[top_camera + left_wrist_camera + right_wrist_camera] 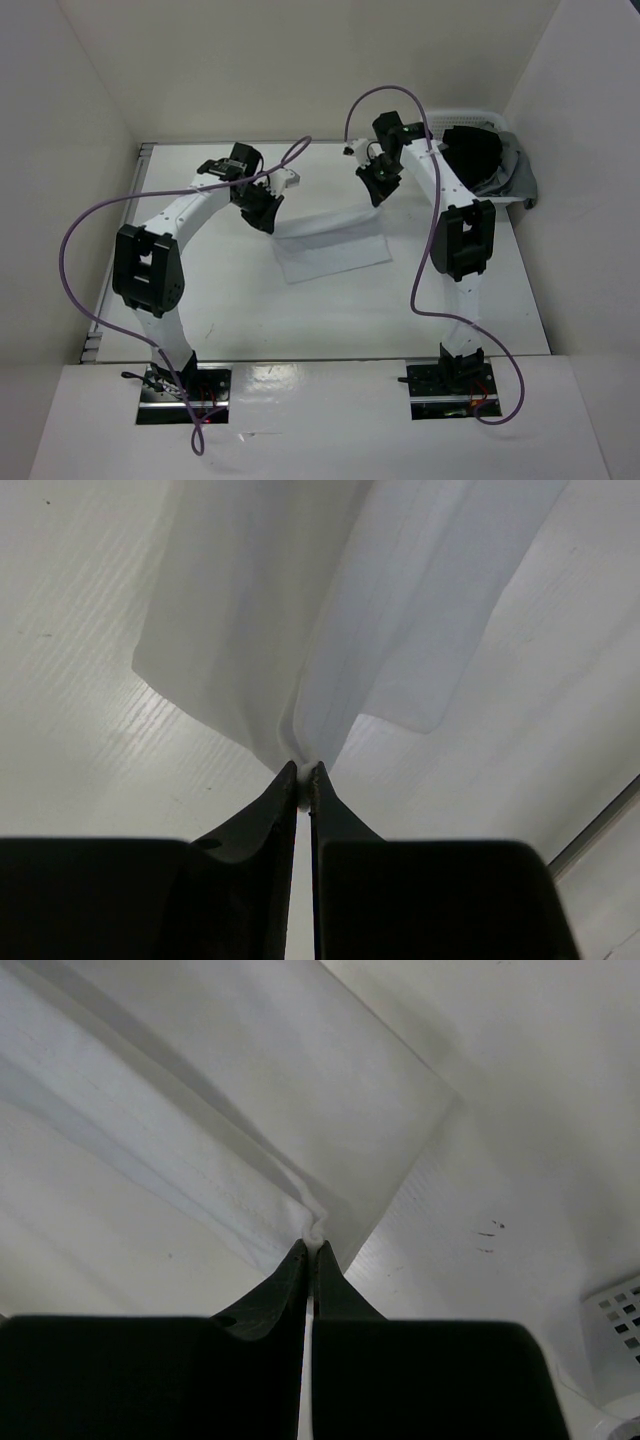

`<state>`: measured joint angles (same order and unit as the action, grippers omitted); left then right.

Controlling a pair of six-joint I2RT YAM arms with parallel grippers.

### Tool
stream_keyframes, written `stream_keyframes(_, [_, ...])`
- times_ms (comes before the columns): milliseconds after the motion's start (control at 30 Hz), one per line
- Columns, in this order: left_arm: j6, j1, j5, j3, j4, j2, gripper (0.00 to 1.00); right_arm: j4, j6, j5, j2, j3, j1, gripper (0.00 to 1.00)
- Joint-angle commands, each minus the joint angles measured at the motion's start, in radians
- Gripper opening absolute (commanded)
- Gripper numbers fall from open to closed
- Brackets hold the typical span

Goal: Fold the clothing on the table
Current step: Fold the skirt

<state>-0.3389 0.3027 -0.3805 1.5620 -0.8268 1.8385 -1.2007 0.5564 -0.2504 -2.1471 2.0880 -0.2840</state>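
The left arm (pixel 150 262) and right arm (pixel 462 238) are bent at the elbows and reached forward and inward. The left gripper (pixel 305 773) is pointed downward and pinched on the cloth (pixel 335 250); the right gripper (pixel 310 1246) is likewise clamped on it.

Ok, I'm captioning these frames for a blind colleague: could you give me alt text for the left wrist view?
The left gripper, its black jaws seen from behind, is shut on a bunched edge of the white clothing. The cloth fans out from the pinch in soft folds, with the plain white table behind it.
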Motion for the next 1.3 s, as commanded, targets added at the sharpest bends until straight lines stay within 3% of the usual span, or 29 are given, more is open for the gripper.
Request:
stream_keyframes(0, [-0.025,0.013,-0.035,-0.017,-0.021,-0.055,0.11,0.039,0.013,0.011,0.067,-0.014,-0.007,0.0])
stream_keyframes(500, [-0.043,0.033,-0.024,-0.086,-0.031,-0.082,0.13,0.02,0.065,0.033,0.11,-0.138,-0.017,0.0])
stream_keyframes(633, [-0.052,0.042,-0.035,-0.095,-0.04,-0.091,0.18,0.02,0.083,0.043,0.128,-0.16,-0.017,0.0])
stream_keyframes(733, [-0.061,0.065,-0.035,-0.121,-0.04,-0.102,0.29,0.02,0.092,0.063,0.141,-0.2,-0.026,0.01])
stream_keyframes(833, [-0.061,0.075,-0.035,-0.141,-0.04,-0.12,0.43,0.029,0.114,0.089,0.151,-0.242,-0.037,0.1])
stream_keyframes(900, [-0.071,0.075,-0.035,-0.151,-0.04,-0.12,0.51,0.029,0.125,0.098,0.161,-0.258,-0.046,0.22])
stream_keyframes(1067, [-0.071,0.084,-0.014,-0.169,-0.049,-0.12,0.51,-0.032,0.161,0.099,0.161,-0.281,-0.076,0.43])
stream_keyframes(1267, [-0.051,0.084,-0.005,-0.169,-0.029,-0.13,0.51,-0.096,0.192,0.089,0.151,-0.319,-0.096,0.45])
